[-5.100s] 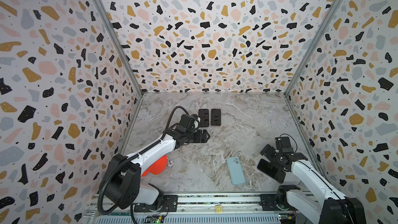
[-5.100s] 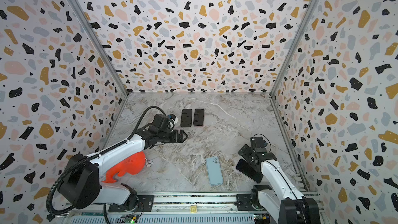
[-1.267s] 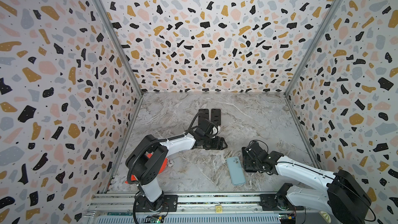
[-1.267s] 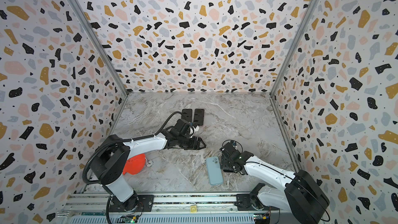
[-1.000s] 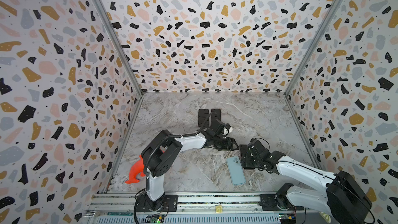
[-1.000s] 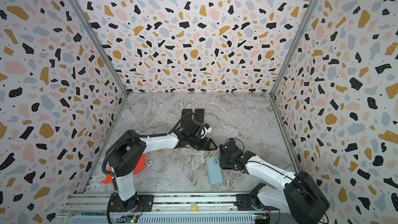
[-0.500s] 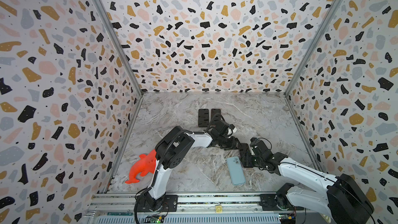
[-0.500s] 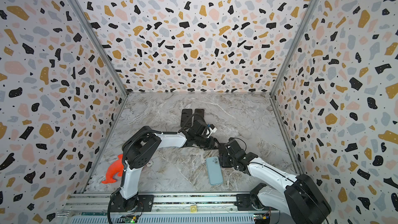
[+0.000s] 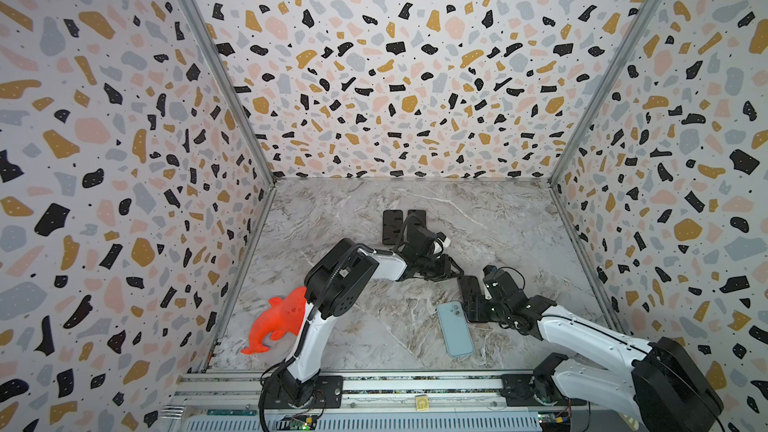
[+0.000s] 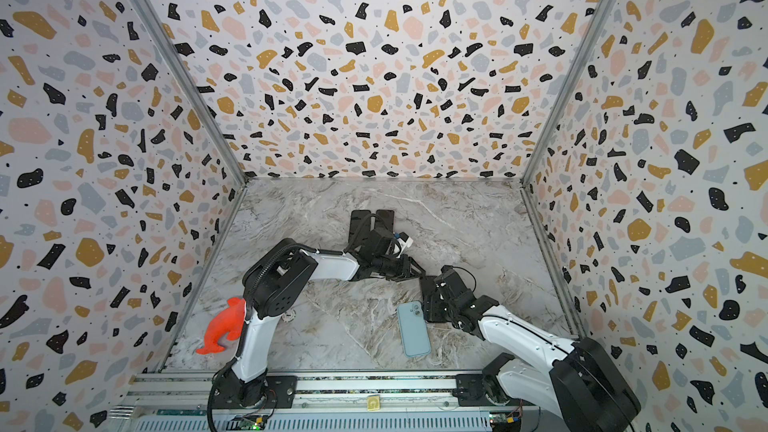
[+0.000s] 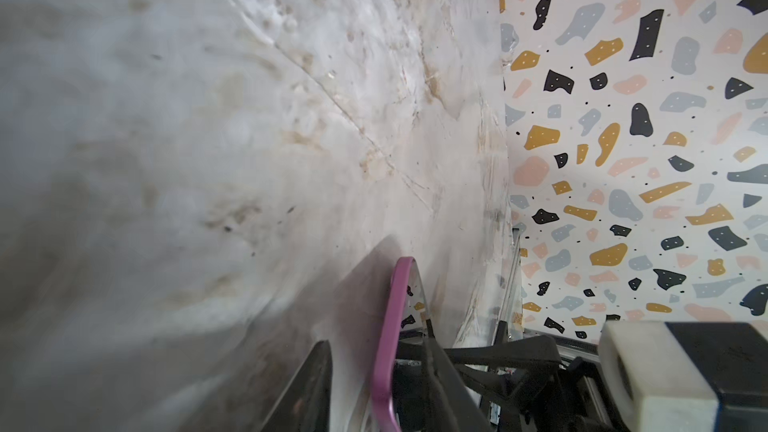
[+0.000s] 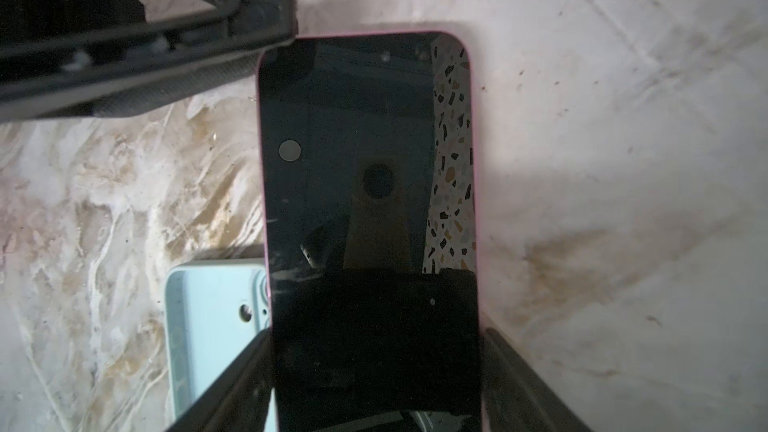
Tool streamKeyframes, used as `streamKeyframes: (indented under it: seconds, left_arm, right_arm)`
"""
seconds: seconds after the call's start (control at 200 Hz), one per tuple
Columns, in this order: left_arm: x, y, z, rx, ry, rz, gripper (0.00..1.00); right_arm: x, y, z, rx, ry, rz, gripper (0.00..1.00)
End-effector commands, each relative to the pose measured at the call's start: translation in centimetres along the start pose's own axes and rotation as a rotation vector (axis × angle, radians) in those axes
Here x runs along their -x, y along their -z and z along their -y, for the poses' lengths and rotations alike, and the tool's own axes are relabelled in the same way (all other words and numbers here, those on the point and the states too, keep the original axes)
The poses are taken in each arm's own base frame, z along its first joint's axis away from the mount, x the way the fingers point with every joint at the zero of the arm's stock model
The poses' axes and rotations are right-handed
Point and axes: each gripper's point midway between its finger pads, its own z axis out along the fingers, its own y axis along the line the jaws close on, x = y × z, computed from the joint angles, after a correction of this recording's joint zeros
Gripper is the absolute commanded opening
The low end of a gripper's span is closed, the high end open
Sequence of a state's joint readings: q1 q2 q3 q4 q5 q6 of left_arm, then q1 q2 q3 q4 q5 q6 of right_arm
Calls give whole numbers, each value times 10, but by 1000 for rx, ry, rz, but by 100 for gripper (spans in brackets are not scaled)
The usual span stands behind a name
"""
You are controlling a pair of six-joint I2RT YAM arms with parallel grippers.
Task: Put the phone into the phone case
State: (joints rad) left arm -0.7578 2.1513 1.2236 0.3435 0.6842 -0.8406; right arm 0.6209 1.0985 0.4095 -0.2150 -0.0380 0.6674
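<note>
Pink-edged black phone is clamped across its width by right gripper; left gripper, part-closed, straddles the far corner. Twisting risks slippage beside pale-blue silicone case.

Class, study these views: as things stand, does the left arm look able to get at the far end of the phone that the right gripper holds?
Probably yes. The left gripper is already at the far end of the phone, whose pink edge sits between its fingers in the left wrist view. The right gripper grips only the near end, and nothing lies between.

Even, bright light; left wrist view's near floor blurred, perhaps defocus.
</note>
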Motion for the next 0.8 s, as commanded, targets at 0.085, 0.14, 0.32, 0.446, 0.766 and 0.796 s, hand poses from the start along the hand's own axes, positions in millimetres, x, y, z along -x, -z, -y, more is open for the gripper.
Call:
streamKeyframes:
  seconds: [0.085, 0.14, 0.32, 0.446, 0.766, 0.796]
  left_arm:
    - [-6, -5, 11, -60, -11, -16, 32]
    - [-10, -7, 12, -63, -12, -27, 32]
    - [-16, -9, 8, -54, -8, -43, 27]
    - [-18, -9, 7, -48, -9, -50, 27]
    - [-21, -9, 12, -52, -18, -67, 23]
    - [-21, -10, 12, -52, -17, -68, 22]
  right_arm:
    - [-18, -5, 8, -16, -6, -69, 49]
    - [-19, -5, 8, -16, -4, -70, 49]
    - [-18, -4, 7, -12, -4, -65, 49]
    - [-18, -4, 8, -15, -2, -64, 49]
    - [-16, -6, 8, -16, 5, -59, 50]
    - [-16, -6, 8, -17, 5, -61, 50]
